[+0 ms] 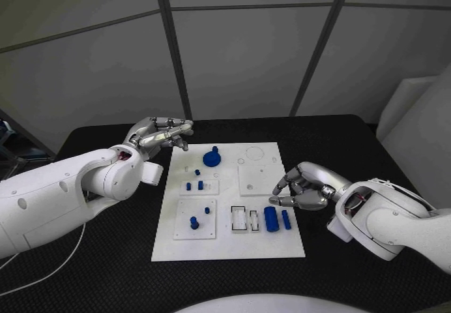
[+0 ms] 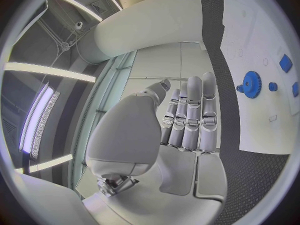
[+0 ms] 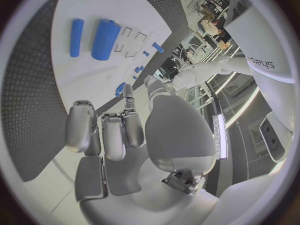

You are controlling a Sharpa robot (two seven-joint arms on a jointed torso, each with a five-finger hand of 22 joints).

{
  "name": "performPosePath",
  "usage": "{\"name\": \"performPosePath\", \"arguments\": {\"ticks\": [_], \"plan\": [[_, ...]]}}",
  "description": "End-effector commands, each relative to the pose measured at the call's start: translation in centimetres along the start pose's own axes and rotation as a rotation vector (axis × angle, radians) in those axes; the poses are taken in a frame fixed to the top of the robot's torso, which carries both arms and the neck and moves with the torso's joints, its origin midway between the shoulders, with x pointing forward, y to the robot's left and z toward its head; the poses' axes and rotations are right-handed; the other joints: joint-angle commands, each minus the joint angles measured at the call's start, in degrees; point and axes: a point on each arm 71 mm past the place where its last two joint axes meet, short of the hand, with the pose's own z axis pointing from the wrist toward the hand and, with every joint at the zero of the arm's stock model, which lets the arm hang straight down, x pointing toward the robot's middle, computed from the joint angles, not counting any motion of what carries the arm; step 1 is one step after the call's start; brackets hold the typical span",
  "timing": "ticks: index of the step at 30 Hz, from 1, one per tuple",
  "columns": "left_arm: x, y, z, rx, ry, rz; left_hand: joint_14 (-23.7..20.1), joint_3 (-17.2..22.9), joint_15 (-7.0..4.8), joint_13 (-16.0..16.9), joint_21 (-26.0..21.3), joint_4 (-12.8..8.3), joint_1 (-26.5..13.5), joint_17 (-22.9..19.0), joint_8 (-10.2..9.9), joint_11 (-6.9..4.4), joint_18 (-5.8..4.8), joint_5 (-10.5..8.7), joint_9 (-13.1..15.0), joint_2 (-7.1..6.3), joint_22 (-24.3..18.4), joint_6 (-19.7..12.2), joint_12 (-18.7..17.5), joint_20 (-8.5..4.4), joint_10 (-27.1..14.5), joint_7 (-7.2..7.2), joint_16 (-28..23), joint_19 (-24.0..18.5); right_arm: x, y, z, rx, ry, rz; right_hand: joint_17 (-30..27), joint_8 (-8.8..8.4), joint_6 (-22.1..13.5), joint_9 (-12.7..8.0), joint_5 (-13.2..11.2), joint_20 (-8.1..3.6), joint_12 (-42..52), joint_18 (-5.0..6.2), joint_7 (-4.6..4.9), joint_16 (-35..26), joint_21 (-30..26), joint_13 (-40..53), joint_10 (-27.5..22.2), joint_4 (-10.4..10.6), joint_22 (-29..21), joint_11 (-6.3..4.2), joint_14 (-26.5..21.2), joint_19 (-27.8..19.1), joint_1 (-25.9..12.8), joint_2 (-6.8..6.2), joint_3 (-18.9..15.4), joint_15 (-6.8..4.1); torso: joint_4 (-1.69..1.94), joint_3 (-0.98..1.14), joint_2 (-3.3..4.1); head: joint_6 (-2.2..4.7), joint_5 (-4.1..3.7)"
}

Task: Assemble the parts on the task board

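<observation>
Task board (image 1: 272, 244) on the table (image 1: 357, 130), between the hands; gear (image 1: 212, 158) beside the left hand (image 1: 161, 135); two cylinders (image 1: 270, 218) beside the right hand (image 1: 302, 189).

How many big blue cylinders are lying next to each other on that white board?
2. A thick blue cylinder and a thinner blue cylinder lie side by side at the task board's near right, just below the right hand.
</observation>
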Motion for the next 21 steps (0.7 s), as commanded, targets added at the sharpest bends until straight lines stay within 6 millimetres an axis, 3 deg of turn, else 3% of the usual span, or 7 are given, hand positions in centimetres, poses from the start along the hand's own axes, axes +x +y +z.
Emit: {"name": "performPosePath", "arguments": {"ticks": [1, 6, 8, 11, 16, 21], "plan": [[0.1, 0.1, -0.1, 0.000, 0.007, -0.003, -0.2, -0.2, 0.11, 0.1, -0.1, 0.0, -0.2, -0.1, 0.2, 0.07, -0.73, 0.35, -0.1, 0.47, -0.1, -0.4, 0.2, 0.00, -0.4, 0.10, -0.4, 0.5, 0.1, -0.5, -0.4, 0.070, -0.003, -0.111, 9.3, 0.89, -0.6, 0.7, 0.7, 0.09, 0.6, -1.23, -0.06, 0.6, 0.5, 2.5, 0.8, 1.5, 0.6, -0.03, 4.8, 0.6, -1.1, -0.19, -2.1, -0.23, -0.23, 0.00, -0.18, -0.24, -0.42], [0.1, 0.1, -0.2, -0.001, 0.009, -0.004, -0.2, -0.2, 0.11, 0.1, -0.1, 0.0, -0.2, -0.1, 0.2, 0.07, -0.73, 0.35, -0.1, 0.47, -0.1, -0.4, 0.2, 0.00, -0.4, 0.10, -0.4, 0.5, 1.6, -1.2, -1.0, 0.108, 0.034, -0.170, 10.1, 2.18, -1.1, 1.7, 0.5, 0.05, 0.9, -1.36, -0.23, 1.0, 1.0, 3.3, 0.9, 3.8, 1.3, -0.14, 4.9, 0.9, -1.7, -0.43, -4.7, -0.28, -0.07, -0.16, -0.16, -0.29, -0.65], [0.1, 0.1, -0.3, -0.002, 0.009, -0.004, -0.2, -0.2, 0.11, 0.1, -0.1, 0.0, -0.2, -0.1, 0.2, 0.07, -0.73, 0.35, -0.1, 0.47, -0.1, -0.4, 0.2, 0.00, -0.4, 0.10, -0.4, 0.5, 2.2, -1.4, -1.1, 0.121, 0.043, -0.196, 10.3, 2.64, -1.3, 2.1, 0.3, 0.05, 0.8, -1.39, -0.23, 1.1, 1.1, 3.4, 0.9, 4.5, 1.5, -0.18, 4.9, 1.0, -1.9, -0.54, -5.7, -0.30, -0.11, -0.08, -0.05, -0.27, -0.57], [0.0, 0.2, -0.4, -0.003, 0.007, -0.003, -0.2, -0.2, 0.11, 0.1, -0.1, 0.0, -0.2, -0.1, 0.2, 0.07, -0.73, 0.35, -0.1, 0.47, -0.1, -0.4, 0.2, 0.00, -0.4, 0.10, -0.4, 0.5, 2.7, -1.6, -1.1, 0.131, 0.045, -0.221, 10.3, 3.12, -1.4, 2.5, 0.2, 0.04, 0.7, -1.38, -0.29, 1.1, 1.1, 3.5, 0.8, 4.7, 1.5, -0.18, 4.9, 0.9, -2.6, -0.51, -6.7, -0.32, -0.26, 0.00, 0.02, -0.36, -0.32], [-0.1, 0.2, -0.5, -0.003, 0.005, -0.002, -0.2, -0.2, 0.11, 0.1, -0.1, 0.0, -0.2, -0.1, 0.2, 0.07, -0.73, 0.35, -0.1, 0.47, -0.1, -0.4, 0.2, 0.00, -0.4, 0.10, -0.4, 0.5, 3.5, -1.4, -0.9, 0.126, 0.037, -0.236, 10.3, 3.38, -1.6, 2.7, 0.2, 0.04, 0.6, -1.39, -0.30, 1.1, 1.1, 3.5, 0.8, 4.7, 1.6, -0.19, 4.9, 0.9, -3.0, -0.48, -7.3, -0.32, -0.34, -0.09, 0.04, -0.47, -0.32], [0.0, 0.1, -0.5, -0.003, 0.008, -0.003, -0.2, -0.2, 0.11, 0.1, -0.1, 0.0, -0.2, -0.1, 0.2, 0.07, -0.73, 0.35, -0.1, 0.47, -0.1, -0.4, 0.2, 0.00, -0.4, 0.10, -0.4, 0.5, 3.9, -1.2, -0.5, 0.124, 0.035, -0.240, 10.4, 3.54, -1.7, 2.8, 0.2, 0.03, 0.6, -1.39, -0.31, 1.2, 1.1, 3.5, 0.8, 4.7, 1.6, -0.20, 4.9, 0.9, -3.1, -0.37, -7.5, -0.33, -0.06, -0.13, 0.06, -0.60, -0.31]]}}
